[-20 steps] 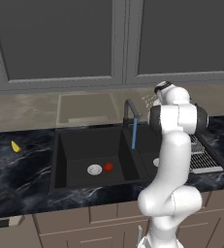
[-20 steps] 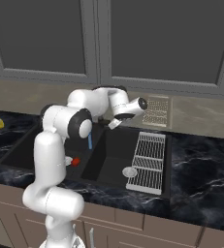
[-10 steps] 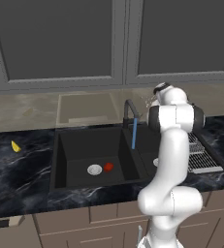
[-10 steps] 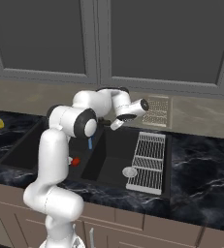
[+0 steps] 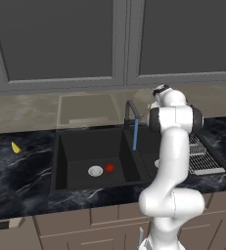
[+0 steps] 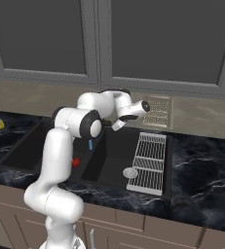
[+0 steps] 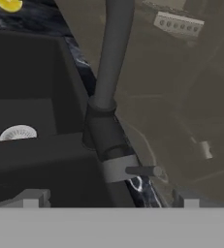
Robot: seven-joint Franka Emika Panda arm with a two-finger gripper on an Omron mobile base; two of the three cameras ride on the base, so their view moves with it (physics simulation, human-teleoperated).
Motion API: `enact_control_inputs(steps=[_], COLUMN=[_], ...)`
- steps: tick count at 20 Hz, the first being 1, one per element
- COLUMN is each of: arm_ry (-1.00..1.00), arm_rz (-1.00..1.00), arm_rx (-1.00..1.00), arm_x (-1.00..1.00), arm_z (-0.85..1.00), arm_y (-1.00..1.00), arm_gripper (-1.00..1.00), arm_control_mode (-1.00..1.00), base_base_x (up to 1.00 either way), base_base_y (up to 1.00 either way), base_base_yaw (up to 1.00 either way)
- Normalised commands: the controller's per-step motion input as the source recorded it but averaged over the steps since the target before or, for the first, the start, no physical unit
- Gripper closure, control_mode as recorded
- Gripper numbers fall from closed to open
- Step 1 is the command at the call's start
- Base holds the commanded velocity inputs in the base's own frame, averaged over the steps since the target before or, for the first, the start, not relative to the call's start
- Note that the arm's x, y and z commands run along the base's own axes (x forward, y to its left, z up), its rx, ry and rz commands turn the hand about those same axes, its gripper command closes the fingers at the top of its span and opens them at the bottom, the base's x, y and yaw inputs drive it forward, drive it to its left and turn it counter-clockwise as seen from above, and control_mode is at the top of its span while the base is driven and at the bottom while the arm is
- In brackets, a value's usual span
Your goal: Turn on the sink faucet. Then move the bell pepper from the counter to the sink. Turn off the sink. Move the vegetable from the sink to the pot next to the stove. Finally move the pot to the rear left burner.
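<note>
The bell pepper [image 5: 109, 168] lies on the floor of the left basin of the sink [image 5: 60, 161], just beside the round drain [image 5: 95, 171]. A blue stream falls from the spout of the sink faucet [image 5: 130, 111], which stands at the rear edge of the sink between the basins; water is on. The step in hand is judged to be turning the water off. The gripper [image 7: 111, 199] hangs close to the faucet base, fingers spread fully and holding nothing, with the small side lever [image 7: 143, 170] still ahead of them. The next move calls for pushing that lever to its off position.
</note>
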Motion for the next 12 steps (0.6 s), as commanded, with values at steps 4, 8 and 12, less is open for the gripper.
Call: enact_control_inputs(steps=[4,8,12], arm_ry=[0.00,0.00,0.00], arm_rz=[0.01,0.01,0.01], arm_rx=[0.00,0.00,0.01], arm_x=[0.20,0.18,0.12], arm_z=[-0.09,-0.09,-0.03], arm_y=[0.00,0.00,0.01], arm_gripper=[-1.00,-1.00,-1.00], arm_control_mode=[-1.00,-1.00,-1.00], base_base_x=[0.00,0.00,0.00], base_base_y=[0.00,0.00,0.00], base_base_yaw=[0.00,0.00,0.00])
